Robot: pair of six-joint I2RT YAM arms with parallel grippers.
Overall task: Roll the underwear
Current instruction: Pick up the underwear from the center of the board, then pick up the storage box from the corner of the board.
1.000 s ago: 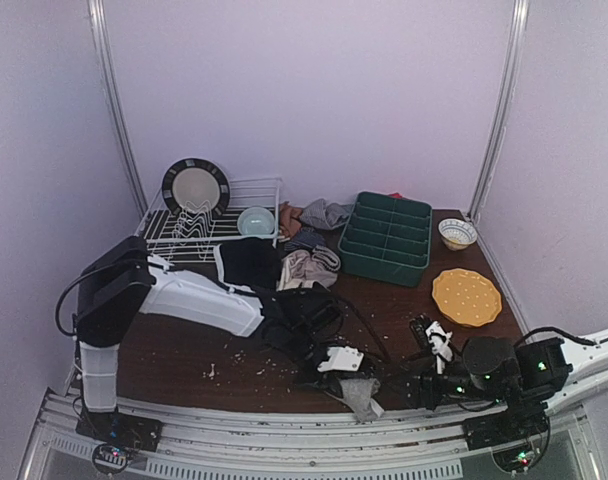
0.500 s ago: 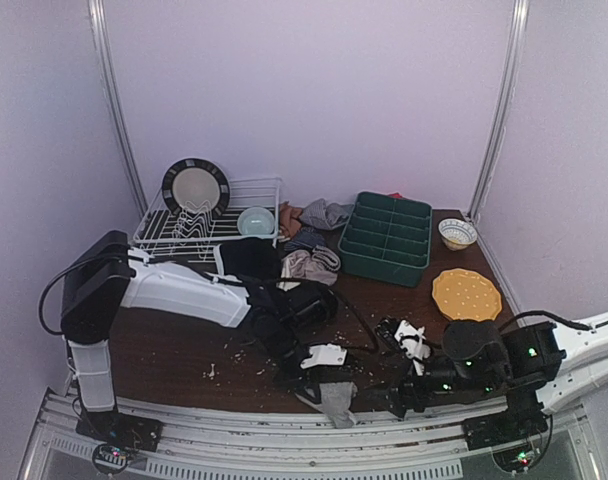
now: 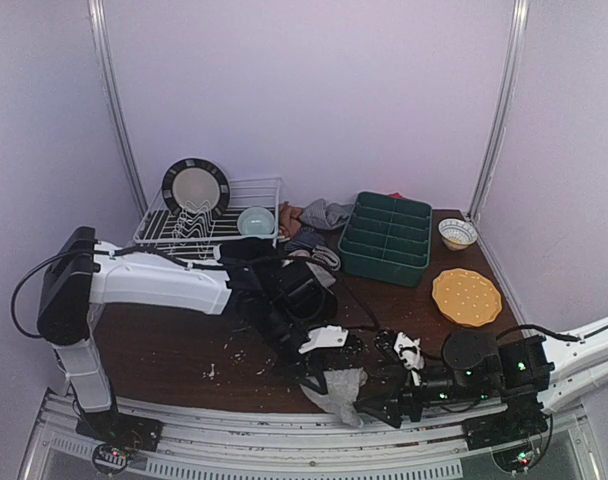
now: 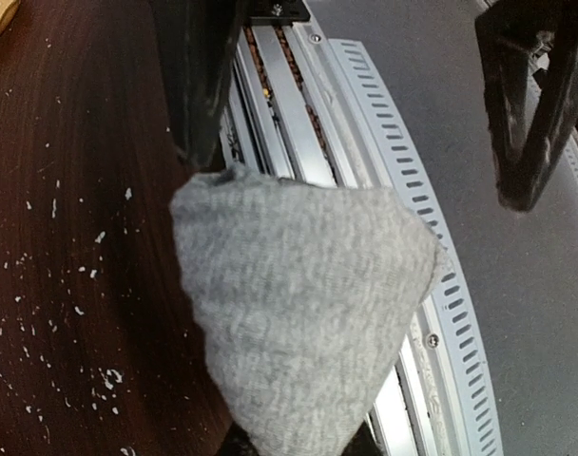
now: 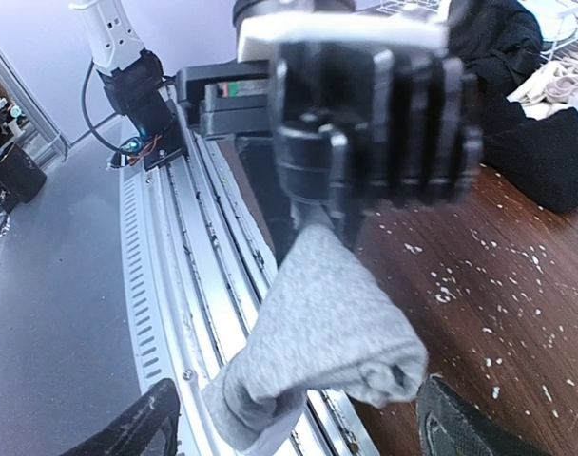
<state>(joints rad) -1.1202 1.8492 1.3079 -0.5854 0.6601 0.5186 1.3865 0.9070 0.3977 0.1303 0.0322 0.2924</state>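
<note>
My left gripper (image 3: 329, 348) is shut on a light grey underwear (image 3: 336, 392), which hangs from it, partly folded, over the table's front edge and the rail. In the left wrist view the cloth (image 4: 298, 313) fills the middle and hides my own fingers. My right gripper (image 3: 381, 405) is open, and its dark fingertips (image 5: 137, 427) stand either side of the cloth's lower end (image 5: 327, 342) without touching it. More underwear (image 3: 322, 214), grey, dark and beige, lies piled at the back of the table, partly behind my left arm.
A green divided tray (image 3: 384, 238) stands at the back right, next to a small bowl (image 3: 457, 233) and a yellow plate (image 3: 466, 296). A white dish rack (image 3: 209, 225) with a plate and a pale blue bowl stands at the back left. White crumbs dot the dark table (image 3: 174, 350).
My left gripper has carried the grey underwear leftward along the front edge. My right gripper has moved left and down, and its open fingers now flank the cloth.
</note>
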